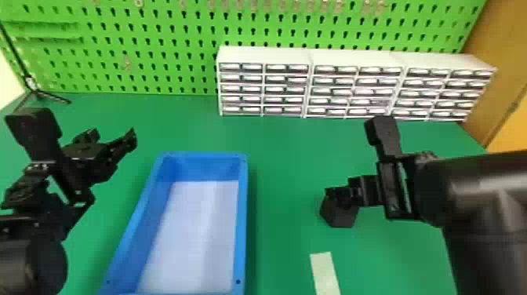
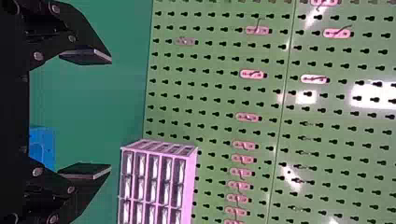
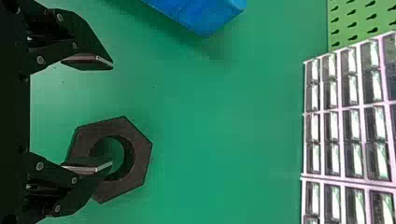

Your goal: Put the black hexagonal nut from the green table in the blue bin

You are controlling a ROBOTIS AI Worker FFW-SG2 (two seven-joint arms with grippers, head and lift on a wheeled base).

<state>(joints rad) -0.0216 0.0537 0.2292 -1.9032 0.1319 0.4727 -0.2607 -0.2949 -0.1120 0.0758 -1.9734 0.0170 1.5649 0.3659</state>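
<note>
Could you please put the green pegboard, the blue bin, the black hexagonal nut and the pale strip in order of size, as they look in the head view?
1. Green pegboard
2. Blue bin
3. Unsure: black hexagonal nut and pale strip look alike; one is partly hidden, the other cut off.

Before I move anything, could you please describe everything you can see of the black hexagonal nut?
The nut is a thick, matte, black six-sided block, its round through-hole showing green. It lies flat on the green table, right of the blue bin. The right gripper is open over it, one finger overlapping the hole; I cannot tell whether it touches.
</note>
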